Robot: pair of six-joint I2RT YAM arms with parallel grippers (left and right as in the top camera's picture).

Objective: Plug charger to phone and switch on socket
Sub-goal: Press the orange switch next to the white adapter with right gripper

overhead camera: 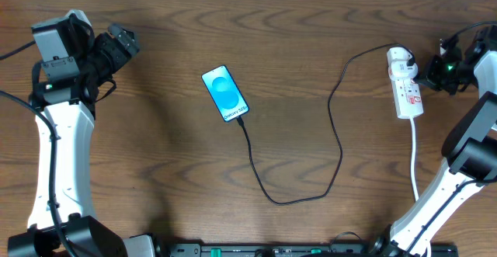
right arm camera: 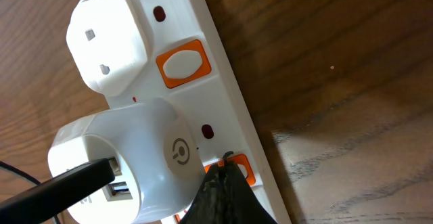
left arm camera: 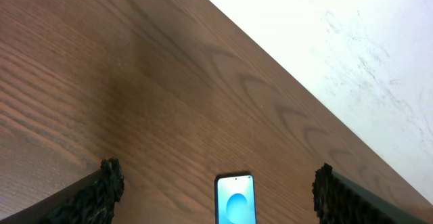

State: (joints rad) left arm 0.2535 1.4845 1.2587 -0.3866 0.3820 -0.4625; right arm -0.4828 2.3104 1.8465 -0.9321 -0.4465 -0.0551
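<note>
At far left, L gripper (overhead camera: 123, 39) hangs idle, jaws apart. Centre: phone (overhead camera: 225, 94), charger (overhead camera: 339, 144) appears seated at its lower end. Right: R gripper (right arm camera: 218, 183), jaws together, tip on socket (overhead camera: 405, 90) orange rocker (right arm camera: 247, 172). Advise pressing square, no side-slip.

We had the left gripper (left arm camera: 218, 185) over the brown wooden table (left arm camera: 135, 82), its dark fingers (left arm camera: 107, 189) spread wide at the bottom corners. Between them we saw the phone (left arm camera: 235, 201), screen lit blue, cut off by the lower edge. A white surface (left arm camera: 352, 48) lay beyond the table's far edge.
</note>
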